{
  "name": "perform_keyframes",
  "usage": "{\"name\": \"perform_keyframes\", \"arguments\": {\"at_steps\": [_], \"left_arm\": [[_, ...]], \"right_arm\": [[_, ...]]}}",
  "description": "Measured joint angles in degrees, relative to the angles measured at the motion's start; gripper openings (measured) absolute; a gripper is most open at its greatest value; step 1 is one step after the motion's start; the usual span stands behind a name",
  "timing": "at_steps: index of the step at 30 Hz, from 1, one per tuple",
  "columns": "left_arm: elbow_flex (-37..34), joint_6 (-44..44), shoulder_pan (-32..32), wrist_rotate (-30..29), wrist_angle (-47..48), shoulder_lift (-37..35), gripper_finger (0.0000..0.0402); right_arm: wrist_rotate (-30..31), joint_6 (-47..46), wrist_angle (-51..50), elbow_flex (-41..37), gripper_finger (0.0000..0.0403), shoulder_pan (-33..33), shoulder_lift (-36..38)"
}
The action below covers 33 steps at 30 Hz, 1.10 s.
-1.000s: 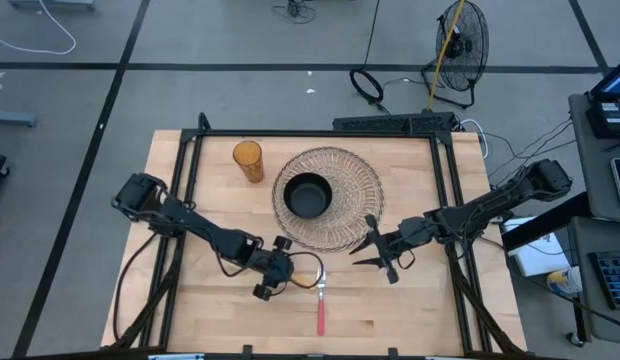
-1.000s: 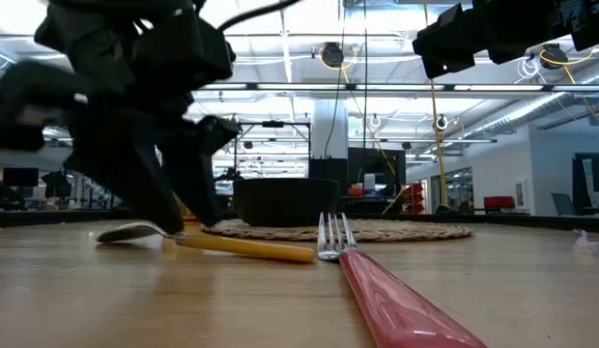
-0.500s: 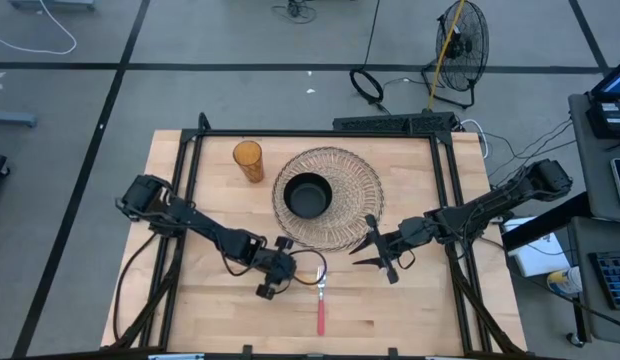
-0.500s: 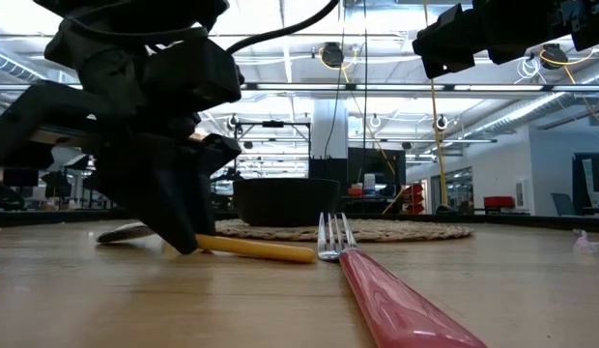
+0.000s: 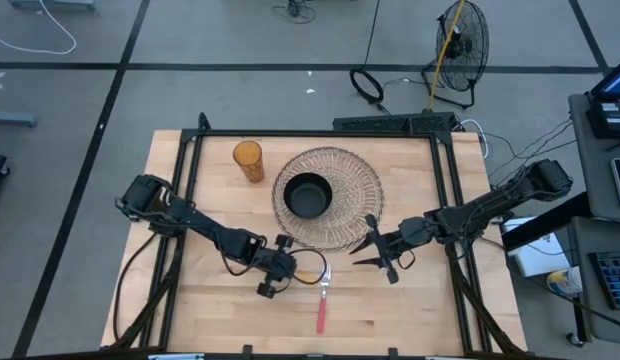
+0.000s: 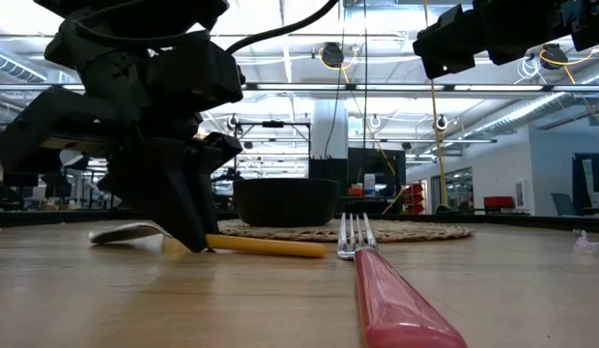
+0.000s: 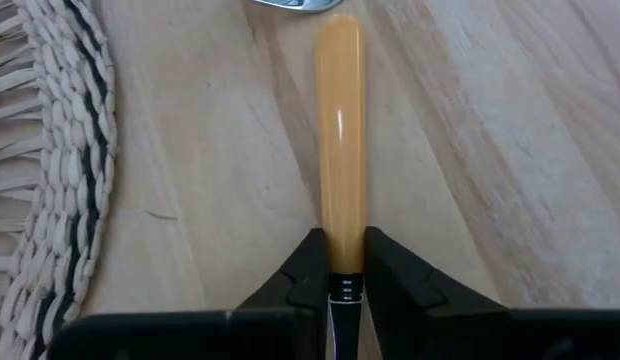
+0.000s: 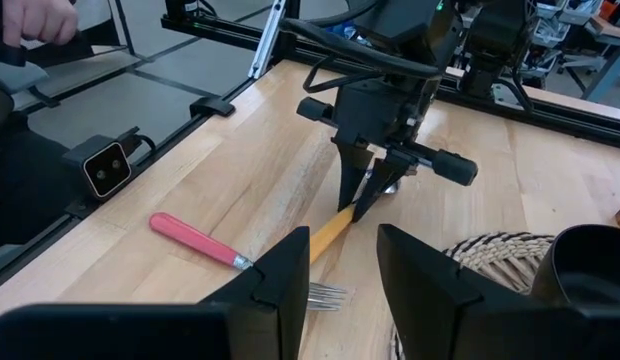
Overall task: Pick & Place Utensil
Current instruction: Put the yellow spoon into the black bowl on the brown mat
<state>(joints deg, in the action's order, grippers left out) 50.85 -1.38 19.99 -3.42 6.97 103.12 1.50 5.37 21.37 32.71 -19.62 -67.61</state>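
Observation:
A spoon with a yellow handle [image 5: 308, 272] lies on the wooden table in front of the woven mat [image 5: 362, 190]; its metal bowl [image 6: 126, 232] and handle [image 6: 266, 246] rest on the wood. My left gripper [image 5: 276, 271] is shut on it. A fork with a red handle [image 5: 321, 312] lies beside it, its head [image 6: 354, 237] by the handle's free end. My right gripper [image 5: 373, 250] hangs open and empty above the table at the mat's right edge. My left gripper pinches the yellow handle at its bowl end [image 7: 340, 262] between its two fingers [image 7: 312, 268], just beyond the dark ring. The fingers come from above, slanting from the table's left, and point along the handle. The spoon lies on the table.
A black bowl [image 5: 308, 195] stands on the woven mat. An orange cup [image 5: 248, 160] stands at the far left of the mat. The table's black frame rail [image 8: 320, 35] runs along its edges. A person's hand [image 8: 35, 20] shows beyond the table.
My left gripper has come down onto the spoon and moved a little toward the table's right edge with it. The yellow handle's free end has slid right, and the fork's head has shifted right with it, while the red handle's end has stayed nearly in place.

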Motion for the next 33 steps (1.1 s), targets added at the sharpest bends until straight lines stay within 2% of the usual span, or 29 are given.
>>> {"name": "perform_keyframes", "arguments": {"at_steps": [22,27,33], "left_arm": [[0.0,0.0,0.0,0.1,-0.5,-0.1,0.0044],[0.0,0.0,0.0,0.2,-0.6,-0.1,0.0054],[0.0,0.0,0.0,0.2,-0.6,-0.2,0.0044]], "right_arm": [[0.0,0.0,-0.2,0.0,0.0116,0.0,0.0],[0.0,0.0,-0.2,0.0,0.0116,0.0,0.0],[0.0,0.0,-0.2,0.0,0.0116,0.0,0.0]]}}
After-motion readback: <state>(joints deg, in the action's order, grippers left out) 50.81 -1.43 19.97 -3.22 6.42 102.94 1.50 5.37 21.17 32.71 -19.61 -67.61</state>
